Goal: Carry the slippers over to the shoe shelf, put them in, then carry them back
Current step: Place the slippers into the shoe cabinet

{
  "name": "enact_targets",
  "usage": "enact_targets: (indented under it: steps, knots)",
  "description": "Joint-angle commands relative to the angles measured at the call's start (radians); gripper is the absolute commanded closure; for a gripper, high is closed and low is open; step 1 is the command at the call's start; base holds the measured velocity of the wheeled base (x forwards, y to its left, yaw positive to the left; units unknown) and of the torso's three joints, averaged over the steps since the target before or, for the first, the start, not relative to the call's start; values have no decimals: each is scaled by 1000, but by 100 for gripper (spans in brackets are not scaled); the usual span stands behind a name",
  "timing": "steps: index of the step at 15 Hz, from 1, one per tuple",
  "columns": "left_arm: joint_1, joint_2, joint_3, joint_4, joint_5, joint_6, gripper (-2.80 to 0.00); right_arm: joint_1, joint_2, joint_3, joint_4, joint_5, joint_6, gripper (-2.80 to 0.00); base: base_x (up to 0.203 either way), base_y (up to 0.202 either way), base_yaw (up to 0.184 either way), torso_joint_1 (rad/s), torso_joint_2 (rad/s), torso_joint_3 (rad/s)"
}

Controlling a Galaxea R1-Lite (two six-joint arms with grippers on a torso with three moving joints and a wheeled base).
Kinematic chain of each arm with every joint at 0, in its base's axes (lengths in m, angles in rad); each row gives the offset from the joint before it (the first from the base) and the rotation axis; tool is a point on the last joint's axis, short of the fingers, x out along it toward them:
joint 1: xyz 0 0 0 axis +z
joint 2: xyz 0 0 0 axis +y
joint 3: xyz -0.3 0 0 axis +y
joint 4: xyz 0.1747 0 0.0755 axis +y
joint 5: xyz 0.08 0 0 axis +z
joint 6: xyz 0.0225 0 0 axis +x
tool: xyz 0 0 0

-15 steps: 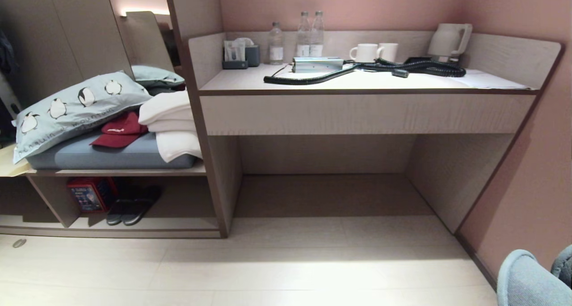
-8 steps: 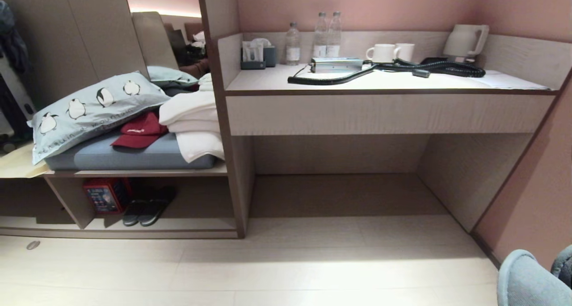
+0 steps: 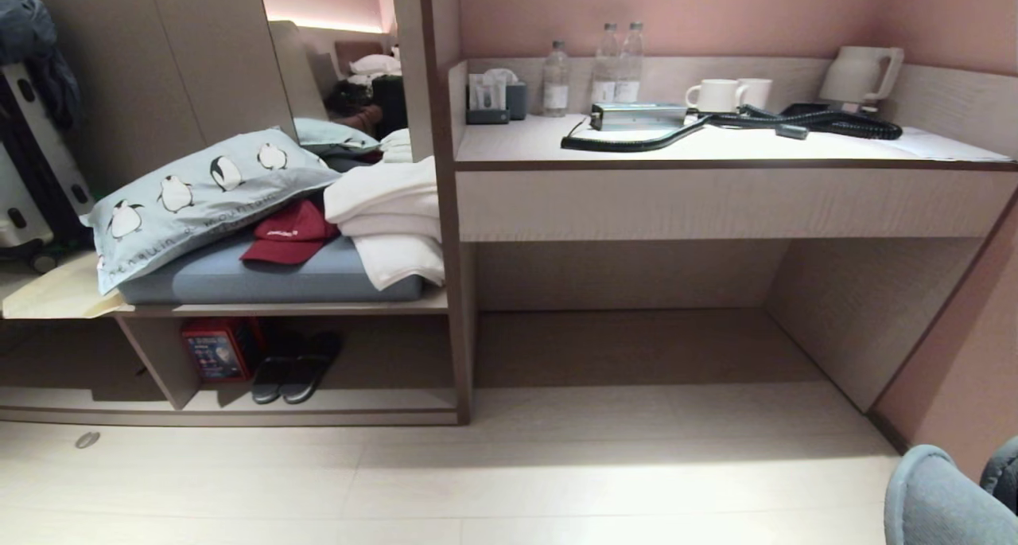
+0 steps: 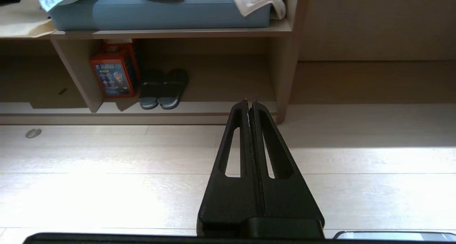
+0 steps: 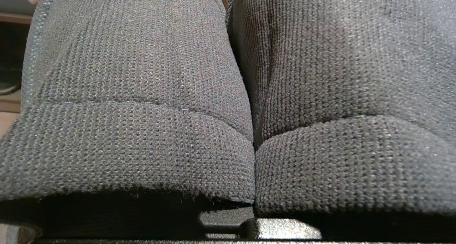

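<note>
While the robot looks to be on the carrying step, the head view shows the soft grey-blue slippers (image 3: pixel 934 501) with rounded fabric toes in the near right corner, up off the floor. The low shoe shelf (image 3: pixel 358 406) of pale wood-grain board with brown edges sits far off on the left, well apart from them. A flat black pair of slippers (image 3: pixel 296 366) and a red box (image 3: pixel 215 350) are already inside it. To the right of the black pair the shelf has room. On the right stands a white-topped desk (image 3: pixel 716 203) with a long smooth front.

From the left wrist view, the left gripper (image 4: pixel 249 102) is pressed shut with nothing in it. It points over the shiny pale floor (image 4: pixel 107 172) toward the shelf board (image 4: pixel 213 107).

From the right wrist view, the two knit toe bands (image 5: pixel 135 137) fill almost everything, side by side and touching. They look bumpy and squashy. The right gripper is hidden behind them, closed tight, and I think it holds the pair.

Next, the robot needs to roll left and closer. Then it should go low and slide the pair flat into the free spot.
</note>
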Motion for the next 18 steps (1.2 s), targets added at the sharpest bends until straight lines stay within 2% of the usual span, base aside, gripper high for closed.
enact_targets:
  steps: [1,18]
  knots:
    - [0,1,2,0,0,0,0,0,-2,0,0,0,-1,0,0,197,4,-1,7,2]
    - [0,1,2,0,0,0,0,0,-2,0,0,0,-1,0,0,196,-1,2,3,3]
